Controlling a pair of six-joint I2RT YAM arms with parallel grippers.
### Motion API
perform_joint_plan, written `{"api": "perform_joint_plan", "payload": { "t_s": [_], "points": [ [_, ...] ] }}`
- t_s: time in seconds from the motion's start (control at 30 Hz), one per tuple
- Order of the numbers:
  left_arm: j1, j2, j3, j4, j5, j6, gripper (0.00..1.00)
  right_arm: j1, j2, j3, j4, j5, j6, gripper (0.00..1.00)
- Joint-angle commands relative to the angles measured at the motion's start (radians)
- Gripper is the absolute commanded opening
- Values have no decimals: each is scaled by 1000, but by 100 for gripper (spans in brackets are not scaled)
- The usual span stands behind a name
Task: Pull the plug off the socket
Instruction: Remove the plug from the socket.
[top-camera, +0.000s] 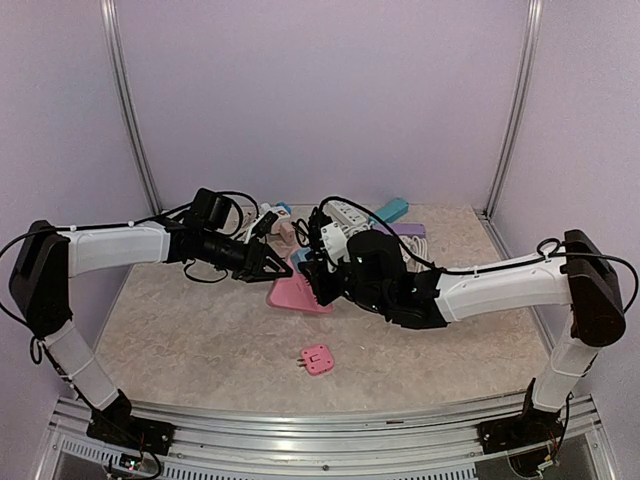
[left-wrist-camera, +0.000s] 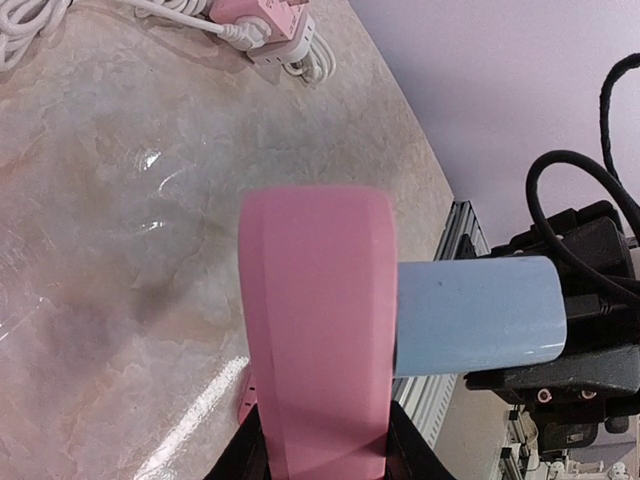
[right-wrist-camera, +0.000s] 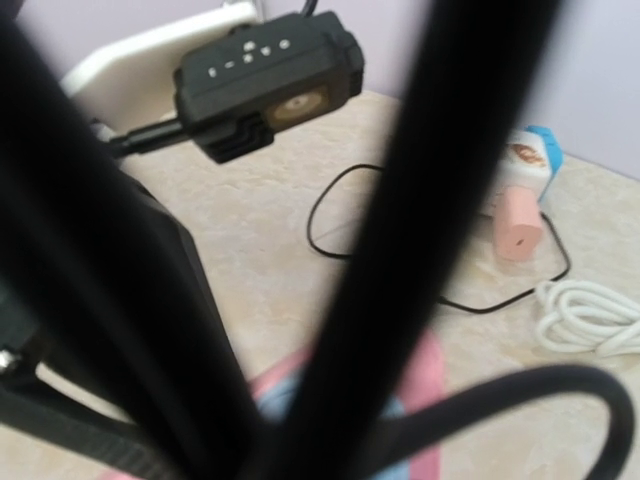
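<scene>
A pink socket block fills the middle of the left wrist view, and my left gripper is shut on its near end, a black finger on each side. A light blue plug sticks out of its right side. The black right gripper sits at the plug's outer end, closed around it. From above, the socket hangs well above the table between the left gripper and the right gripper. Black cables block most of the right wrist view, with only bits of pink socket and blue plug showing.
A small pink adapter lies on the table in front. White, teal and purple power strips with cords are piled at the back. A pink-and-white strip and a white coiled cable lie nearby. The metal table rail is close.
</scene>
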Motion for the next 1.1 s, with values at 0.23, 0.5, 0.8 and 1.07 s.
{"api": "perform_joint_plan", "payload": {
  "t_s": [0.23, 0.5, 0.8, 1.07],
  "points": [
    [-16, -42, -11, 26, 36, 59, 9, -67, -29, -75, 150, -153, 133, 0],
    [-14, -38, -5, 8, 9, 57, 9, -64, -25, -84, 159, -146, 127, 0],
    [7, -23, -5, 6, 4, 29, 8, -17, -10, -53, 98, -43, 58, 0],
    [20, -12, -5, 4, 7, 13, 8, 28, 14, -11, 44, 81, -1, 0]
  ]
}}
